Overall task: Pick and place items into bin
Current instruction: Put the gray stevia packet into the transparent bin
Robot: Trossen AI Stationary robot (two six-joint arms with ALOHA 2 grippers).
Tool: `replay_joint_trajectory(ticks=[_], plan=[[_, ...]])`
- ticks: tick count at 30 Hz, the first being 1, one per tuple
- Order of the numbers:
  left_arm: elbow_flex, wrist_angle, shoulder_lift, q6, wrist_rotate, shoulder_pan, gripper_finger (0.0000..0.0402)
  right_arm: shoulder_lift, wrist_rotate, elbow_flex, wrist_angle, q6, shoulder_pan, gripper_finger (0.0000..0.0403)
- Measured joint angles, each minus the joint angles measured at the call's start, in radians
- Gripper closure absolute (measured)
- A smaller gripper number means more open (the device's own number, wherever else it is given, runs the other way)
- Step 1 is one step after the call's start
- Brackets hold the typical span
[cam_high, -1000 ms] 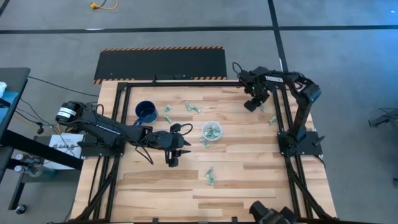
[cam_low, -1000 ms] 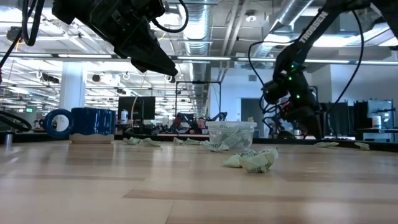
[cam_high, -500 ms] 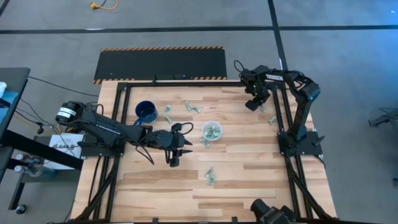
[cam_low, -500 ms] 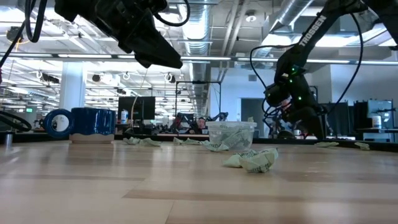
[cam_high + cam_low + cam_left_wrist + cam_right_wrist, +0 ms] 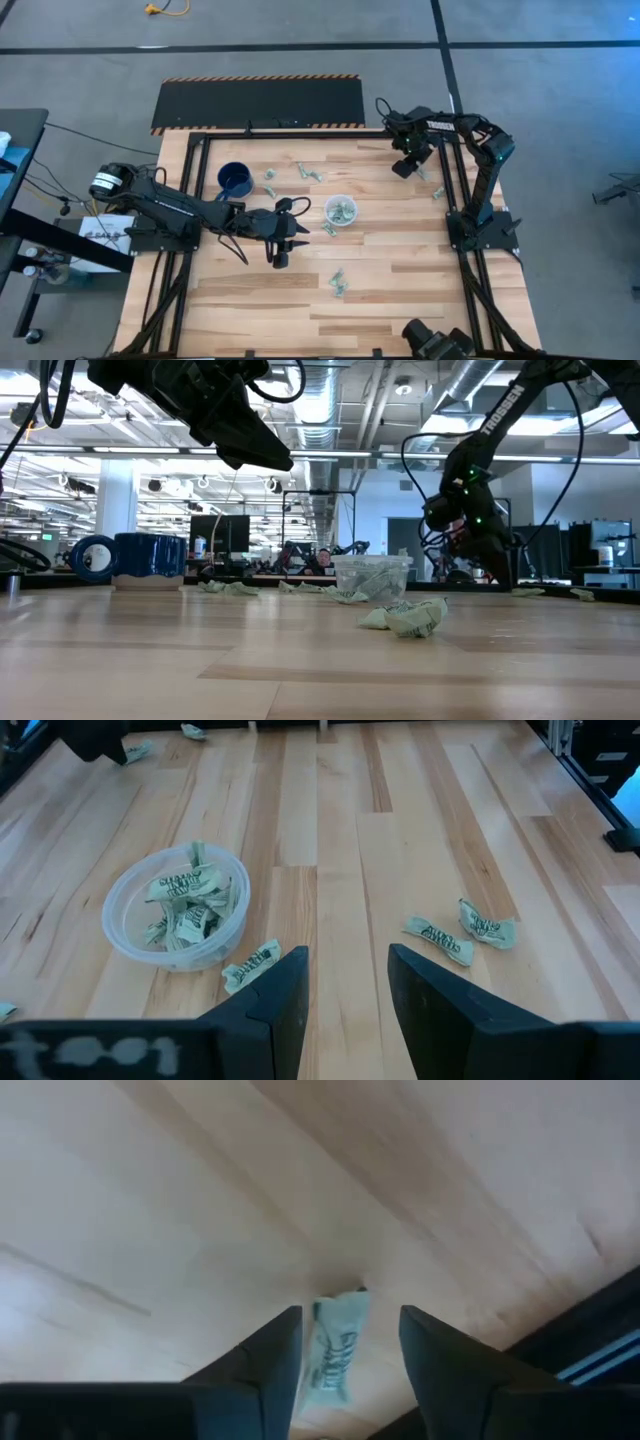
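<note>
Wrapped pieces, pale green and white, lie scattered over the table [image 5: 400, 280]; several already sit in the clear cup [image 5: 341, 211].

Right gripper [image 5: 345, 1342]: fingers apart, no contact seen. One wrapped piece [image 5: 335, 1348] lies on the wood in the gap between the two fingertips, its long axis running along the gap, close to the table's far edge and the dark frame rail. Nothing held.

Left gripper [image 5: 345, 985]: fingers moderately apart and empty, raised above the table. Ahead of the fingertips: the cup to one side, a loose piece [image 5: 250, 963] just outside its wall near one fingertip, and a pair of pieces [image 5: 462, 931] to the other side, well apart from the cup.

Handling judgement:
- Pieces look very light; a nudge from a fingertip would likely slide one across the smooth wood rather than pin it.
- Wrappers are crinkled and soft, twisted ends flaring out. They should crush a little under closure; no breakage risk apparent.
- Film probably slippery. Best hold is across the fat middle, not the thin twisted ends, which would slip out.
- Low profile: fingertips must reach nearly to the wood before closing.
- Cup is light, thin-walled; a bump could shift or tip it.
</note>
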Motion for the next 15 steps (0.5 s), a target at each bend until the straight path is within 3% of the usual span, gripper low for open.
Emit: replay_joint_trajectory(ticks=[7,15], plan=[[0.000,0.000,0.000,0.000,0.000,0.000,0.0271,-0.001,-0.008,-0.003,0.002,-0.006,0.004,0.0219],[0.000,0.000,0.000,-0.001,0.000,0.000,0.0271,-0.001,-0.031,-0.014,-0.010,0.024,0.003,0.0243]])
